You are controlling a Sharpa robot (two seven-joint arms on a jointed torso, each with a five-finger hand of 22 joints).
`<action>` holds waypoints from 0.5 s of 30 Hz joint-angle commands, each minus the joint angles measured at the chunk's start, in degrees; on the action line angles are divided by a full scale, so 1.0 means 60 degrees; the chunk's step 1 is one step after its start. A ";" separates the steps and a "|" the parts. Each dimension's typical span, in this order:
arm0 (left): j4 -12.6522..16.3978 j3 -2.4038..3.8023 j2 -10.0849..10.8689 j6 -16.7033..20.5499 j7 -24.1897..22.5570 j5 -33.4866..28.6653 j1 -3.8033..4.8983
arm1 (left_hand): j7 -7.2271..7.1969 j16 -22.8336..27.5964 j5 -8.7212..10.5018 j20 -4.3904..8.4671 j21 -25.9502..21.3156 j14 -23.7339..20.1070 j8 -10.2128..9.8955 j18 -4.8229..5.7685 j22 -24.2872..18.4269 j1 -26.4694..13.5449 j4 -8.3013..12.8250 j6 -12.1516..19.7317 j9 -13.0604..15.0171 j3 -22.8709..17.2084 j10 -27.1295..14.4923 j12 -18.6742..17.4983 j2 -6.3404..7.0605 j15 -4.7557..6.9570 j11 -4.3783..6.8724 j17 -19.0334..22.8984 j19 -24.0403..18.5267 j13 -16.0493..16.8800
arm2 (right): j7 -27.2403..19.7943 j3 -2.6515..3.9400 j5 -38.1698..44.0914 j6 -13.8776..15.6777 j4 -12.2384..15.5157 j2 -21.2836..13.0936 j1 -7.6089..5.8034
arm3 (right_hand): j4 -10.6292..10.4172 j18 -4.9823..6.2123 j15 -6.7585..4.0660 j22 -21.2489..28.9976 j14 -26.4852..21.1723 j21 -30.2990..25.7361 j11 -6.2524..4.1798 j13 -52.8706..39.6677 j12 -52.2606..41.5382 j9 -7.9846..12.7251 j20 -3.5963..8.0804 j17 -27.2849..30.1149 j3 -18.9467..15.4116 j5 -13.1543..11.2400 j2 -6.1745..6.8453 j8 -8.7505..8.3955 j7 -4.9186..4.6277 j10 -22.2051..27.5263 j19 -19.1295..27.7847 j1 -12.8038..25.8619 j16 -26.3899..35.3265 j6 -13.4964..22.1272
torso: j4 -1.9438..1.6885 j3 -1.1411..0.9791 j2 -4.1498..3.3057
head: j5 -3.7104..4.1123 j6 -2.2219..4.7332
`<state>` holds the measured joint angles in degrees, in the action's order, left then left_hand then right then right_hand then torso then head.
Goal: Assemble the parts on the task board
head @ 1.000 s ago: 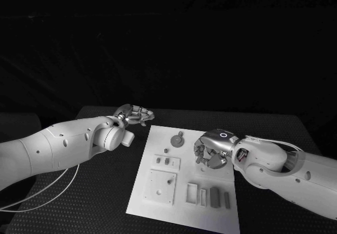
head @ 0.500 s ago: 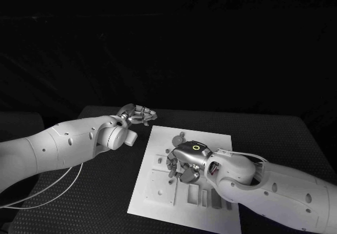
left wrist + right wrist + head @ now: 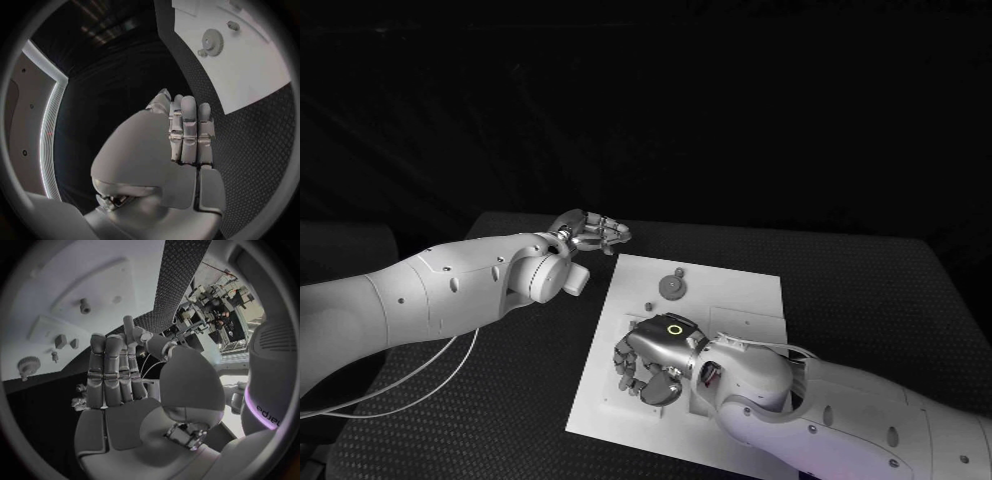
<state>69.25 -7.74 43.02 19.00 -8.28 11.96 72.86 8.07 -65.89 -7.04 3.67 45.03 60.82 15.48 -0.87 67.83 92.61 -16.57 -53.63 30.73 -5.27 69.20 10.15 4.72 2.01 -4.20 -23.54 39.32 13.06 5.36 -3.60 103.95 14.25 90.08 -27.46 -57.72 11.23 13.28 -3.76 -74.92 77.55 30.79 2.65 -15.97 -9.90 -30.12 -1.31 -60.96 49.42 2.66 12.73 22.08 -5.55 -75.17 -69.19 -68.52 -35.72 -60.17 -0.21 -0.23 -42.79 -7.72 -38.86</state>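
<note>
Board: the white task board [image 3: 733, 300] lies flat in the middle of the black counter [image 3: 877, 280], long side running away from the robot.
Gear: a round toothed part [image 3: 674, 288] lies on the board's far half, with a smaller round piece [image 3: 679, 272] just beyond it; both sit well apart from either hand. In the left wrist view the gear [image 3: 212, 41] lies on the board past the left fingertips, not touching them.
Right hand: the right hand [image 3: 646, 362] hovers palm-down over the board's near left part, covering the raised blocks there. Its fingers [image 3: 112, 370] are curled toward the thumb and pressed side by side, holding nothing. In the right wrist view a raised block with a peg [image 3: 84, 305] and small pieces [image 3: 60, 341] lie on the board beyond the fingertips; whether the tips touch the board I cannot tell.
Left hand: the left hand [image 3: 589, 232] hangs off the board, beside its far left corner, over the counter. Its fingers [image 3: 187, 130] are curled in close together, with nothing in them.
</note>
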 commanded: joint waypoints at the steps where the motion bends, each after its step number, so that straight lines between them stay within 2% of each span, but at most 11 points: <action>1: 0.0029 0.0006 -0.0011 -0.0126 -0.0068 -0.0016 0.0010 | 0.0054 -0.0028 0.0030 0.0502 -0.0065 0.0067 -0.0047 0.0145 0.0017 -0.0057 0.0011 0.0025 -0.0014 0.0036 0.0058 -0.0063 -0.0003 -0.0003 -0.0017 -0.0015 0.0074 -0.0011 | -0.0005 -0.0059 0.0272 0.0070 -0.0096 0.0052 0.0041 | 0.0014 0.0286 -0.0118 -0.0166 -0.0027 0.0058 -0.0168 -0.0275 -0.0026 -0.0015 0.0028 -0.0013 0.0054 0.0019 -0.0081 0.0053 0.0022 -0.0438 -0.0018 0.0003 -0.0034 -0.0060 | 0.0008 -0.0003 0.0002 | -0.0036 -0.0021; 6: 0.0049 0.0006 -0.0012 -0.0129 -0.0063 -0.0016 0.0010 | 0.0054 -0.0027 0.0031 0.0502 -0.0067 0.0066 -0.0047 0.0145 0.0018 -0.0057 0.0010 0.0025 -0.0014 0.0037 0.0059 -0.0065 -0.0003 -0.0003 -0.0017 -0.0015 0.0074 -0.0012 | 0.0007 -0.0160 0.0394 0.0028 -0.0270 0.0125 0.0075 | 0.0021 0.0286 -0.0119 -0.0167 -0.0028 0.0062 -0.0168 -0.0281 -0.0024 -0.0021 0.0031 -0.0014 0.0059 0.0019 -0.0083 0.0052 0.0023 -0.0439 -0.0022 0.0007 -0.0039 -0.0060 | 0.0016 -0.0004 -0.0003 | -0.0064 -0.0067; 15: 0.0057 0.0006 -0.0014 -0.0148 -0.0058 -0.0016 0.0010 | 0.0054 -0.0028 0.0031 0.0501 -0.0070 0.0066 -0.0048 0.0145 0.0020 -0.0057 0.0010 0.0025 -0.0014 0.0037 0.0060 -0.0068 -0.0004 -0.0003 -0.0017 -0.0015 0.0075 -0.0013 | 0.0009 -0.0206 0.0672 -0.0119 -0.0460 0.0192 0.0154 | 0.0034 0.0286 -0.0119 -0.0168 -0.0030 0.0064 -0.0169 -0.0289 -0.0020 -0.0028 0.0033 -0.0015 0.0066 0.0019 -0.0079 0.0051 0.0024 -0.0438 -0.0021 0.0010 -0.0045 -0.0061 | 0.0002 -0.0011 -0.0005 | -0.0070 -0.0089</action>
<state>69.43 -7.74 43.02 18.90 -8.25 11.96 72.86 8.07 -65.89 -7.04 3.68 44.80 60.82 15.48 -0.87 67.88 92.61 -16.57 -53.63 30.73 -5.27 69.20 9.95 4.72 2.01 -4.20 -23.53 39.32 13.07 5.41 -4.83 106.33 14.31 87.38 -26.41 -56.91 11.40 13.28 -3.76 -74.92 77.55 30.79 2.43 -16.05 -9.88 -30.28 -1.31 -60.96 49.58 2.66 12.89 22.19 -5.36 -75.39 -69.19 -68.39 -35.72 -60.19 -0.13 -0.28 -42.79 -8.15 -39.38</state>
